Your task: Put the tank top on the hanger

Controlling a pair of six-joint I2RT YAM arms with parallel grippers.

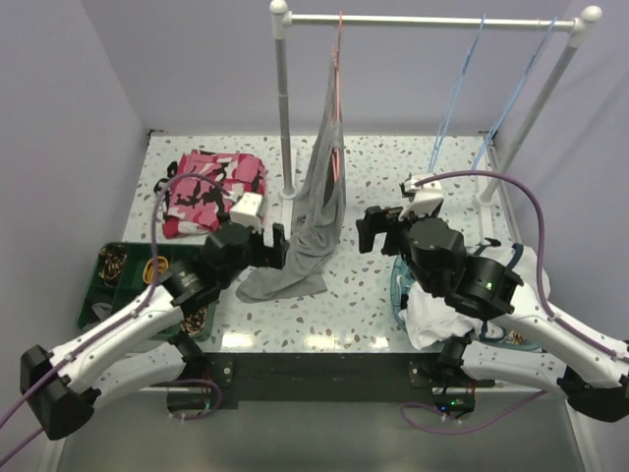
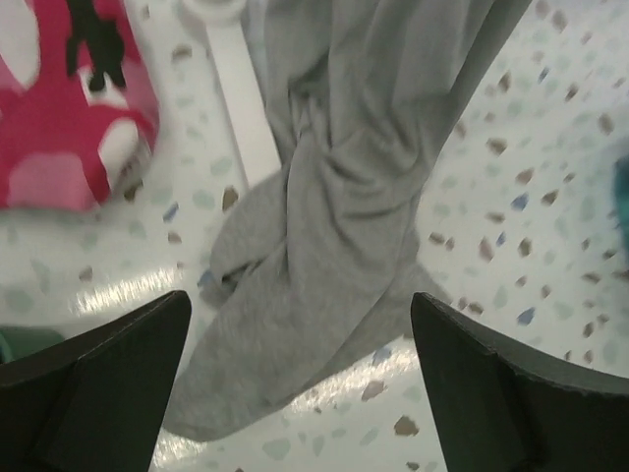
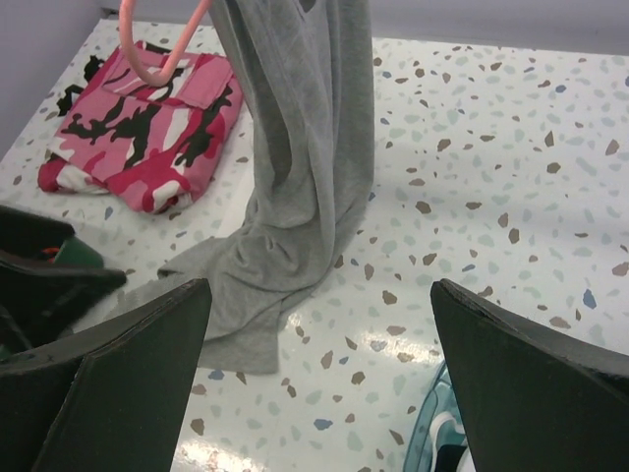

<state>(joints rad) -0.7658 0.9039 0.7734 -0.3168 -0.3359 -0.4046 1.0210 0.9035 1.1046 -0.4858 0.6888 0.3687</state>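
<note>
The grey tank top (image 1: 320,197) hangs from the pink hanger (image 1: 337,69) on the rail, and its lower end lies bunched on the table. My left gripper (image 1: 278,246) is open just left of that bunched hem, with nothing between its fingers. In the left wrist view the tank top (image 2: 324,197) lies ahead of the left gripper (image 2: 300,300). My right gripper (image 1: 366,228) is open to the right of the garment. From the right wrist, the tank top (image 3: 295,147) and a curve of the hanger (image 3: 157,79) lie beyond the right gripper (image 3: 319,290).
A pink-and-black camouflage cloth (image 1: 211,192) lies at the back left. Two light-blue hangers (image 1: 462,88) hang on the rail's right part. The rack's left post (image 1: 284,108) stands left of the tank top. A green bin (image 1: 108,280) sits left; a white garment (image 1: 442,315) lies right.
</note>
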